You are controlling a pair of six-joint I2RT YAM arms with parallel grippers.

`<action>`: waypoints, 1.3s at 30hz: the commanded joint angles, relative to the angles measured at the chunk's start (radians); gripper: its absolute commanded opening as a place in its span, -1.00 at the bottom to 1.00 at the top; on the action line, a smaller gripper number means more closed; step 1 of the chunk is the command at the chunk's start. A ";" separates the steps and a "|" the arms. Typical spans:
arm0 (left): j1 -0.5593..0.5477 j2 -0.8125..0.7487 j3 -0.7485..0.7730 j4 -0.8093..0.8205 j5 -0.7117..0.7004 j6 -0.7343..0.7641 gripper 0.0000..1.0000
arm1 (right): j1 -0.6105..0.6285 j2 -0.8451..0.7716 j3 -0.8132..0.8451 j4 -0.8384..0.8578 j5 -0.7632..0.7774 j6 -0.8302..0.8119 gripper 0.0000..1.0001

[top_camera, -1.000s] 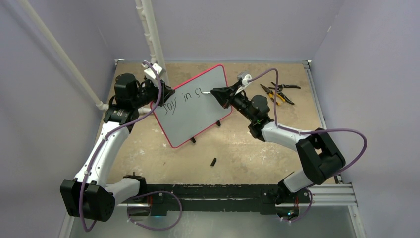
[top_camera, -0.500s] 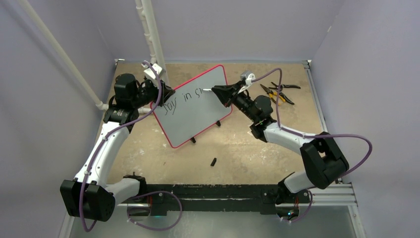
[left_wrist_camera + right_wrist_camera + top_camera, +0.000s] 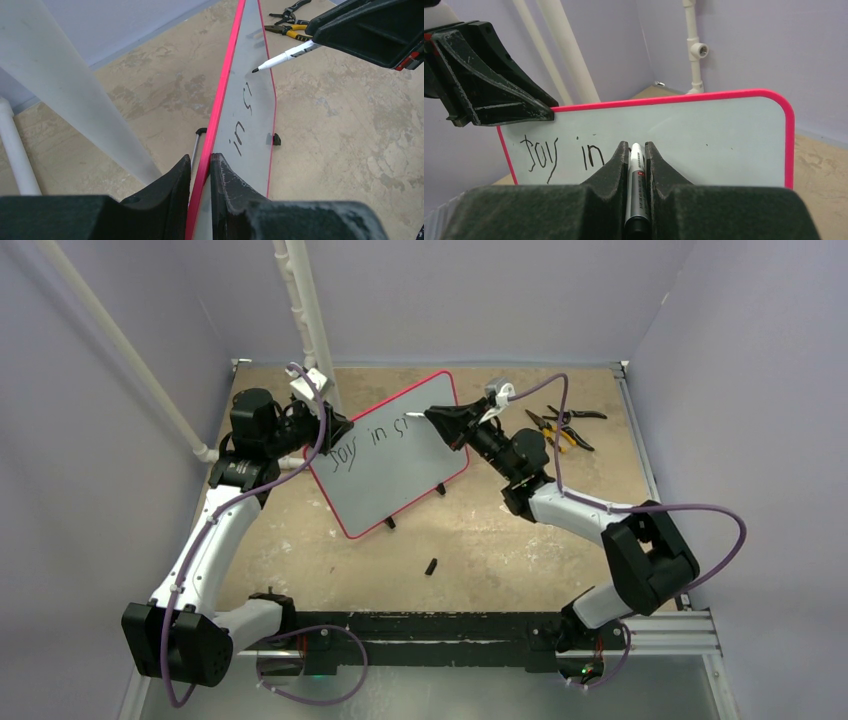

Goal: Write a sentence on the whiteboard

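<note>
Whiteboard (image 3: 390, 465) stands edge-clamped in left hand (image 3: 201, 162), right hand (image 3: 636, 147) gripping marker (image 3: 287, 54) near its face.

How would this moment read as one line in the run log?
left fingers: shut on whiteboard rim | right fingers: shut on marker | tip: near board, contact unclear | sentence: "Joy in s"

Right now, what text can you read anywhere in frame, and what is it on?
"Joy in S": black handwriting, the sentence as it stands, on the whiteboard; the S shows only in the left wrist and top views.
Small print on the marker barrel: too small to read.
Nothing else legible; the pliers show no label.
</note>
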 commanded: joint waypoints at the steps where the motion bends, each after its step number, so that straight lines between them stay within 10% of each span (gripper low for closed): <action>1: 0.013 -0.006 -0.009 0.020 0.010 -0.004 -0.64 | -0.003 0.016 0.055 0.060 0.002 0.018 -1.00; 39: 0.020 -0.006 -0.012 0.026 0.014 -0.009 -0.64 | -0.003 -0.012 -0.020 0.049 0.024 0.003 -1.00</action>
